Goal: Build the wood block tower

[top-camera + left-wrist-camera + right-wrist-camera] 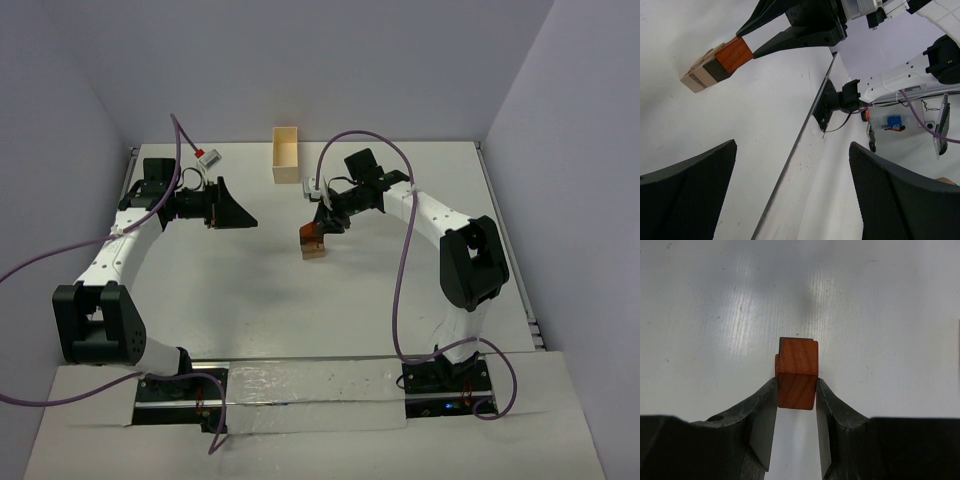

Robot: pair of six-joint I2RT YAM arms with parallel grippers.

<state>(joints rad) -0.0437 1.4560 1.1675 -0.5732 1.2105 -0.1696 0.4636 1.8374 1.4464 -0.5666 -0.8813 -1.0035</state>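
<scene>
A small stack of wood blocks [313, 243] stands mid-table, tan pieces at the bottom and a reddish-brown cube [797, 374] on top. My right gripper [796, 386] is shut on that cube, one finger on each side, and the cube rests on the stack. In the left wrist view the stack [704, 74] shows as tan, dark and red pieces, with the right gripper [746, 44] at its red end. My left gripper [236, 215] is open and empty, left of the stack and pointing toward it; its fingers [690, 195] frame bare table.
A pale rectangular wooden box [286, 156] stands at the back of the table. A small red and white tag [208, 156] hangs on the left arm's cable. The table's front edge crosses the left wrist view.
</scene>
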